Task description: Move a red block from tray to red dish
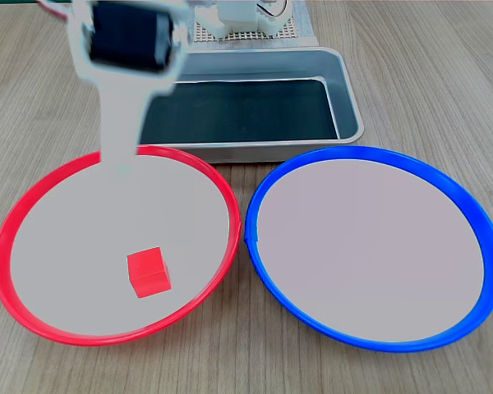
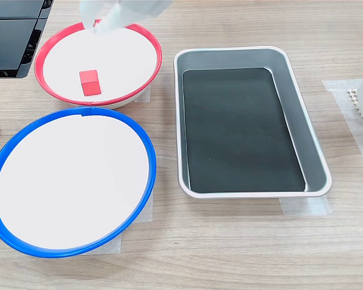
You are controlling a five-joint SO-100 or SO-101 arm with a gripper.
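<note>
The small bright red cube (image 1: 147, 272) lies free inside the round red-rimmed dish (image 1: 12, 230), the blurred white gripper (image 1: 122, 156), jaw state unreadable, above the dish's far rim; delivery looks done, only retreat remains.

This looks like a robotics lab or test bench set up on a pale wood-grain surface (image 2: 242, 248). Clear tape patches (image 2: 302, 207) fix the tray (image 2: 313, 151) and both dishes in set spots. A white perforated base plate (image 1: 255, 31) sits at the surface's far edge in the first exterior view, and dark flat equipment (image 2: 12, 36) occupies the far left corner in the second exterior view.
</note>
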